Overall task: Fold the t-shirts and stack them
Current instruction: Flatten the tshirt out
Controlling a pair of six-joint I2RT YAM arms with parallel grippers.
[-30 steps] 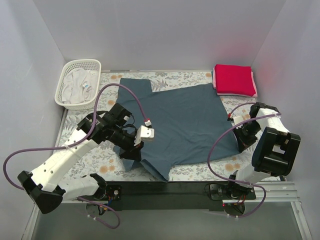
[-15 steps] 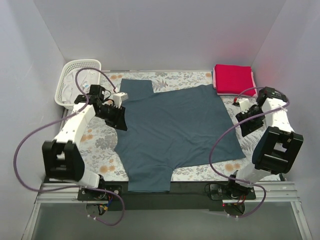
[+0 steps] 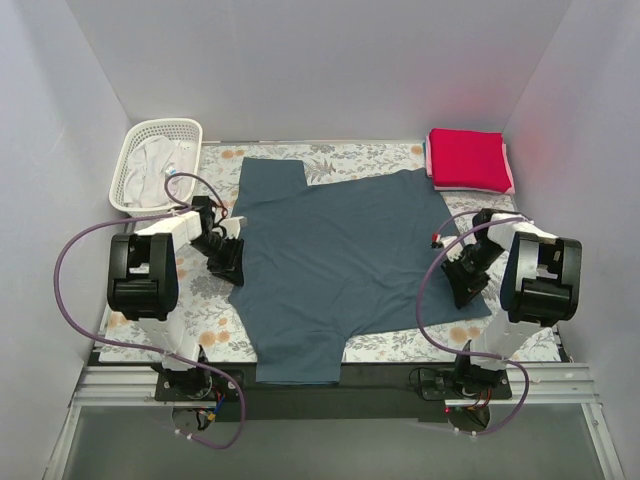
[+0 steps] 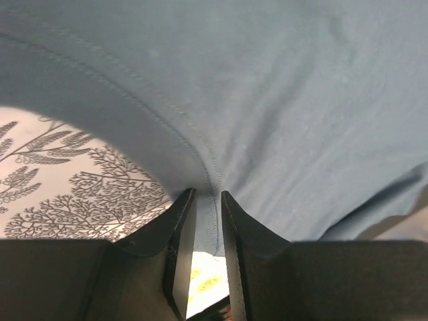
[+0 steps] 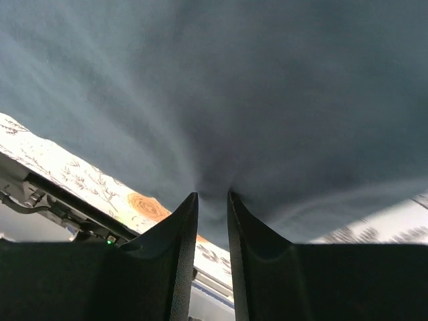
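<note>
While the floral-print cloth [image 3: 400,345] covers the counter edge to edge, the slate blue t-shirt [image 3: 345,250] lies spread flat over the middle. It's turned sideways: one sleeve points at the far edge, the other reaches the near edge, and the bottom hem faces the right edge.

The white lattice basket [image 3: 165,124] sits in the far left corner with pale cloth inside; I can't tell what it is.

The red t-shirt [image 3: 466,158] is folded square in the far right corner. It's stacked on the pink t-shirt [image 3: 509,180], which shows only a thin strip along the right side.

The left gripper [image 4: 206,195] is low on the blue shirt's left side between the sleeves. Its fingers are narrow and pinch the stitched neckline.

The right gripper [image 5: 212,197] is low on the shirt's right side, toward the right edge. Its fingers are narrow too, with cloth puckered up between the tips.
</note>
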